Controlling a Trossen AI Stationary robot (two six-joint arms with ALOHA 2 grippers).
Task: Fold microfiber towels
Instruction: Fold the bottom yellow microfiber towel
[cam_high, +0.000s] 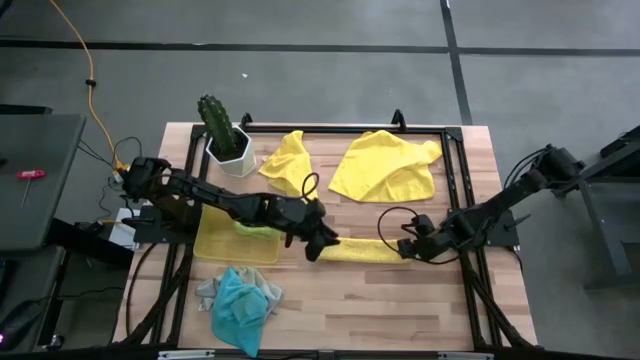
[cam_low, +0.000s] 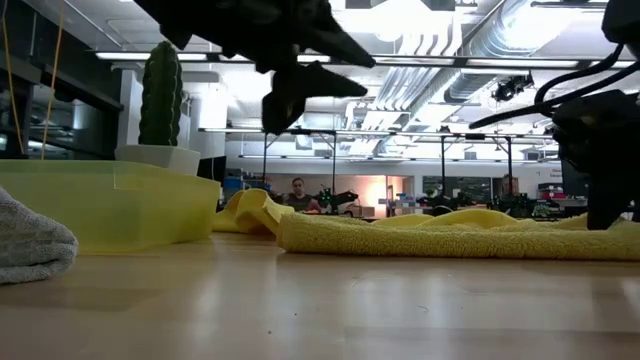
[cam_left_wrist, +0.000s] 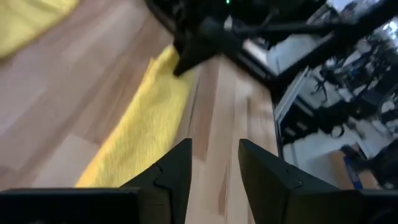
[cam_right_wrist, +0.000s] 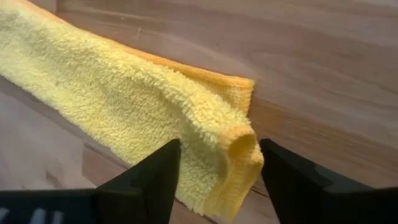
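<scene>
Folding the narrow yellow towel (cam_right_wrist: 124, 112): right gripper (cam_right_wrist: 217, 180) wide around its right end, should close squarely; left gripper (cam_left_wrist: 214, 180) narrowly parted, lifted, empty.

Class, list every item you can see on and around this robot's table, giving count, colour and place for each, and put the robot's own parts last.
Folded towel: one, yellow, long strip between both end effectors.
Loose towels: two, yellow, far side; small, large.
Blue towel: one, turquoise, near-left corner, on a grey towel.
Tray: one, translucent yellow, left side.
Cactus: one, green, white pot, far-left corner.
Table: one, light wood.
Left end effector: open, above the strip's left end.
Right end effector: open, around the strip's right end.
</scene>
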